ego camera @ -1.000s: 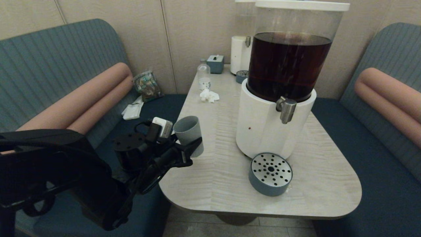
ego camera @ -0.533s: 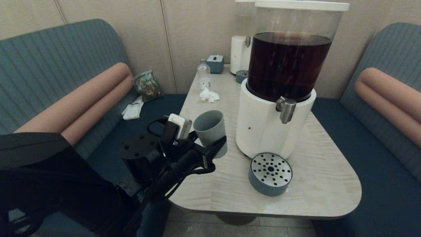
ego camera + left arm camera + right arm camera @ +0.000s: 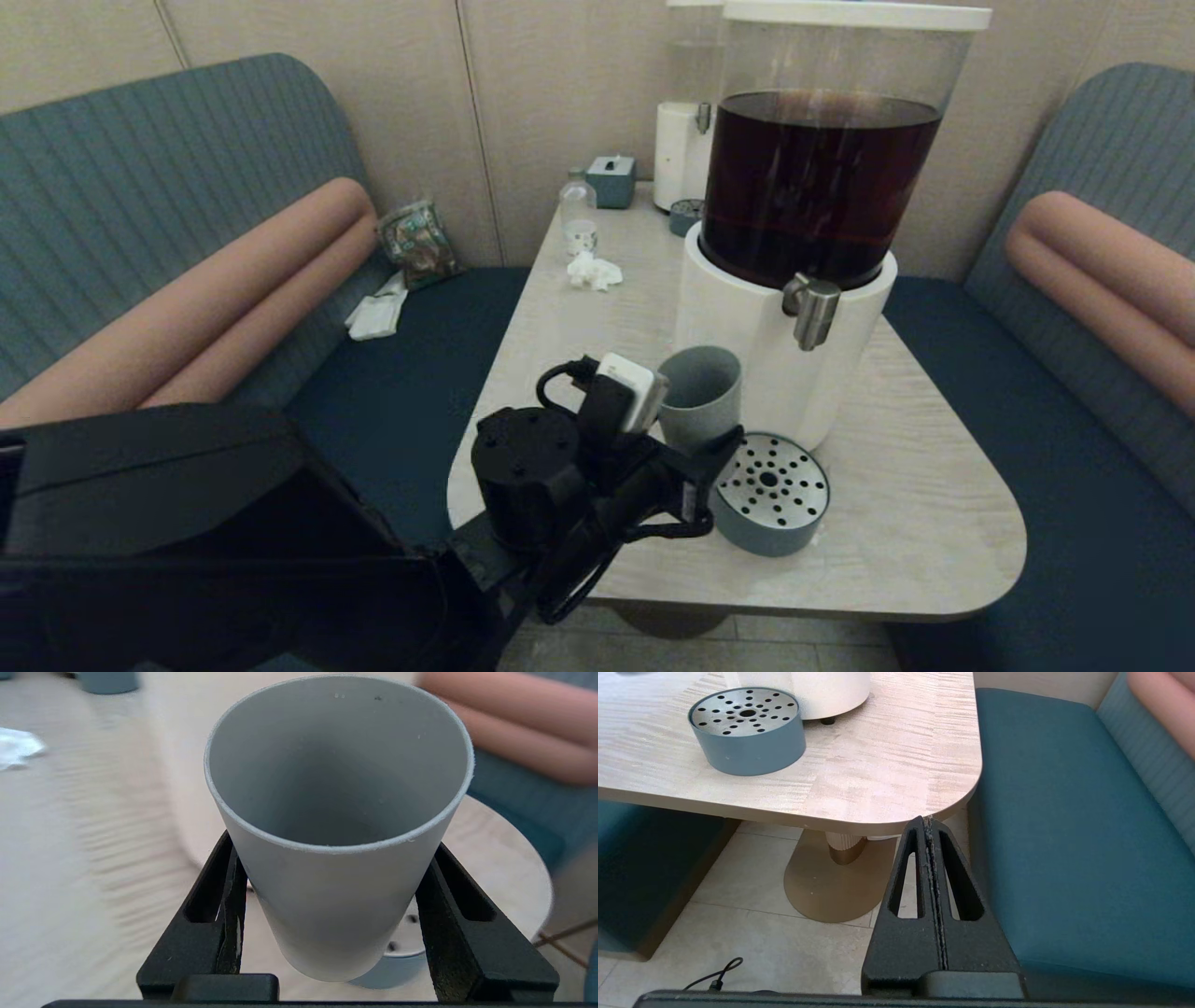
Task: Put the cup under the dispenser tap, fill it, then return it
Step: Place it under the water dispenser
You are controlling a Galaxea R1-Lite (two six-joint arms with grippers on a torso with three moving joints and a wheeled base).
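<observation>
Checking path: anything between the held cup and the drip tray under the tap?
Nothing; head view shows cup in left gripper beside drip tray, no object between.

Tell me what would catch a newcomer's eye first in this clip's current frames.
First the large dispenser on the table, its clear tank full of dark brown liquid, with the steel dispenser tap at its front. Next the left tool, shut on the empty grey-green cup and holding it just left of the perforated tray below the tap. The right tool sits shut below the table's edge.
</observation>
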